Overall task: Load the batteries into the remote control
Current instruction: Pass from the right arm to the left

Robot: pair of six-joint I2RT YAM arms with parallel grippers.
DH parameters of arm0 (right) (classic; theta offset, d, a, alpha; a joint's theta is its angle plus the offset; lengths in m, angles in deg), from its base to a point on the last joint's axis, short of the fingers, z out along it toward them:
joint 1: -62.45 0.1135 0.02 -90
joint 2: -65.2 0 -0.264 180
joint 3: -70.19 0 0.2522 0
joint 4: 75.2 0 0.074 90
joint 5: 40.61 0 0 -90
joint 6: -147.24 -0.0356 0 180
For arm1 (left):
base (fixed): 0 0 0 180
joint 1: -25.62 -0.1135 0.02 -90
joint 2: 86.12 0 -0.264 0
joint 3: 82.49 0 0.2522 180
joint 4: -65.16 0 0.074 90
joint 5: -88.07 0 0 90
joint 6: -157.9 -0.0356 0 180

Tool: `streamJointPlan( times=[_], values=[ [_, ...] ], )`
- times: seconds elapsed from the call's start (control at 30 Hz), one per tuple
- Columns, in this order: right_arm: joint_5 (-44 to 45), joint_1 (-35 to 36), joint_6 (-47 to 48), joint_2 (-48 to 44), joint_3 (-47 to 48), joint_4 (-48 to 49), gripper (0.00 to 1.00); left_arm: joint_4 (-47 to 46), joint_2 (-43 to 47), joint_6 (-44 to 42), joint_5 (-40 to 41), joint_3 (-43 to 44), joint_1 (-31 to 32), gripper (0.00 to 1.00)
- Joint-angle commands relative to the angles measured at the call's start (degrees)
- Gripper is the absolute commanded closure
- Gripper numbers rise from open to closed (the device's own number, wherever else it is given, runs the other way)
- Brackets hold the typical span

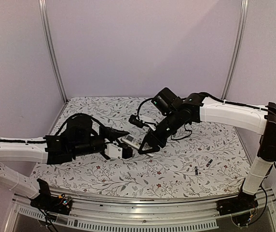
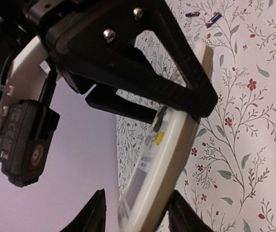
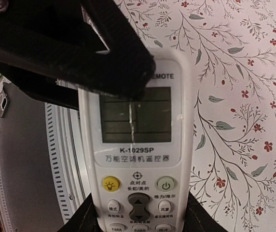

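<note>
Floral cloth (image 1: 104,175) bears batteries (image 1: 196,169), hidden from right wrist; right claw (image 3: 138,222) clamps remote control (image 3: 138,159), left claw (image 2: 139,213) unclear.

The remote control (image 3: 143,159) runs off the right wrist view's bottom edge, its upper left corner hidden behind the left fingers (image 3: 99,63). The batteries (image 1: 196,169) show only as specks.

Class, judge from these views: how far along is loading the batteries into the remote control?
Done: the remote control is held above the table. In hand: the right gripper clamps its button section; the left gripper straddles its screen end. Left: both batteries lie on the table, not yet loaded.
</note>
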Motion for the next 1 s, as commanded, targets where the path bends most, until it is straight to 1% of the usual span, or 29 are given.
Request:
streamJointPlan(
  times=[0.0,0.07,0.17,0.3,0.33,0.37,0.4,0.43,0.5,0.53,0.57,0.67,0.77,0.83,0.97],
  values=[
    [-2.5,0.5,1.2,0.5,1.4,0.1,0.76,-0.2,-1.2,0.9,0.2,1.6,0.5,0.68],
    [-2.7,0.5,1.3,0.5,1.3,0.4,0.76,-0.2,-1.6,0.9,0.3,1.6,0.5,0.71],
    [-3.0,0.4,1.4,0.7,1.3,0.9,0.76,-0.3,-1.6,1.6,-0.3,1.9,0.6,0.80],
    [-3.0,0.5,1.6,0.7,1.2,1.4,0.75,-0.5,-1.5,2.4,-0.6,2.0,0.5,1.00],
    [-2.8,0.5,1.6,0.6,1.2,1.4,0.74,-0.7,-1.4,2.6,-0.4,1.8,0.6,1.00],
    [-2.5,0.4,1.7,0.7,1.1,1.5,0.70,-0.8,-1.2,3.0,-0.5,1.8,0.6,1.00],
    [-2.0,0.4,1.7,0.5,1.1,1.6,0.63,-0.8,-1.0,3.6,-0.5,1.7,0.7,1.00],
    [-1.4,0.4,1.7,0.3,1.0,1.8,0.53,-0.8,-0.7,4.3,-0.6,1.8,0.6,1.00],
    [0.6,0.4,1.6,-0.6,0.5,2.6,0.26,-0.3,-0.3,6.3,-0.6,2.0,0.6,1.00],
    [1.7,0.4,1.6,-1.1,0.1,3.2,0.16,0.0,-0.2,7.5,-0.5,2.2,0.7,1.00],
    [2.9,0.4,1.5,-2.0,-0.4,4.1,0.02,0.5,-0.1,8.8,-0.2,2.4,0.6,1.00],
    [8.9,0.4,0.8,-5.6,-2.6,8.3,0.01,3.7,-0.2,14.8,-0.3,3.9,0.2,1.00],
    [15.0,0.5,0.6,-11.2,-7.0,14.0,0.01,8.8,-0.4,23.4,-4.7,7.3,-1.9,1.00],
    [16.0,0.4,2.1,-15.1,-11.1,19.4,0.01,10.5,-0.3,28.9,-7.7,9.3,-4.1,1.00],
    [17.4,0.4,5.6,-24.5,-21.2,30.1,0.01,15.2,-0.5,37.0,-13.5,13.1,-7.7,1.00]
  ],
)
